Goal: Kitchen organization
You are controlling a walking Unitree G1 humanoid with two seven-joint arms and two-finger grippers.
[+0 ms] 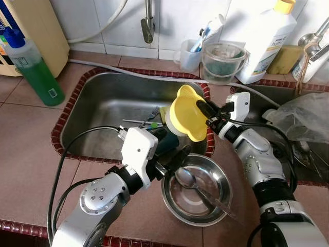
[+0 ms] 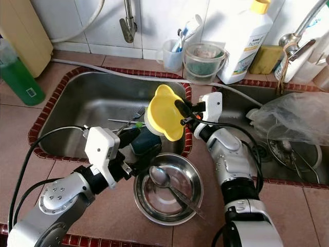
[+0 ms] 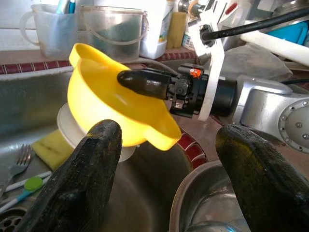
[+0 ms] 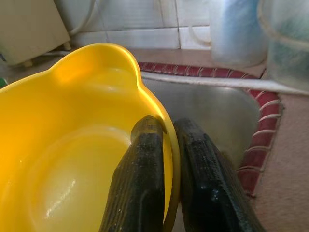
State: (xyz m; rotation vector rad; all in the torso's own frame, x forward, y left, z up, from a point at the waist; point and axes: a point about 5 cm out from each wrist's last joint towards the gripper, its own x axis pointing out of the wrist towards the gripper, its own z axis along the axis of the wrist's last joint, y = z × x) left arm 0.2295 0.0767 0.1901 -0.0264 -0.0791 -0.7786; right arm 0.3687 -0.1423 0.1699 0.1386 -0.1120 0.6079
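Note:
A yellow bowl (image 1: 187, 114) hangs tilted over the right end of the steel sink (image 1: 97, 95), above a white dish (image 3: 67, 130). My right gripper (image 1: 204, 114) is shut on the bowl's rim, one finger inside and one outside (image 4: 159, 159). A steel bowl (image 1: 196, 195) with a spoon (image 1: 187, 179) in it stands on the counter in front of the sink. My left gripper (image 1: 172, 157) is open, low between the sink's front edge and the steel bowl, its fingers (image 3: 84, 174) pointing up at the yellow bowl (image 3: 111, 96).
A fork (image 1: 150, 116), a yellow sponge (image 3: 46, 147) and a toothbrush-like tool lie in the sink. A green bottle (image 1: 33, 67) stands at the left. Cups (image 1: 222, 62) and a white detergent bottle (image 1: 264, 38) line the back wall. A plastic bag (image 1: 303, 116) lies over the right basin.

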